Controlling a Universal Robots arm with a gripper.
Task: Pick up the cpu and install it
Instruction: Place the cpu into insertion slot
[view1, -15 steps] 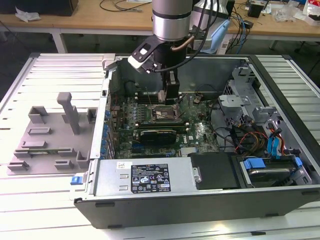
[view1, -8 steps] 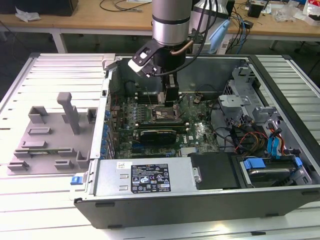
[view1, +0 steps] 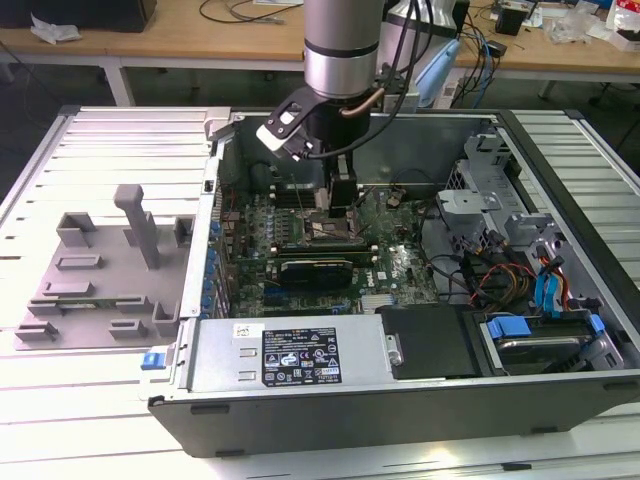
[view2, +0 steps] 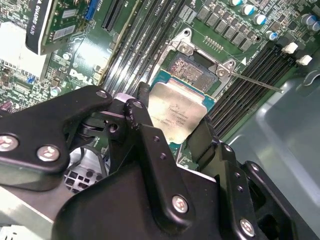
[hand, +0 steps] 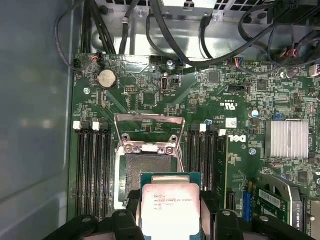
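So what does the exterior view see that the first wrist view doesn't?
The exterior view takes in the arm and the grey fixture blocks beside the whole computer case. The first wrist view gives the cpu close up in the gripper, over the open socket. Both share the green motherboard.

In both wrist views the jaws hide part of the cpu (view2: 177, 112) (hand: 170, 210).
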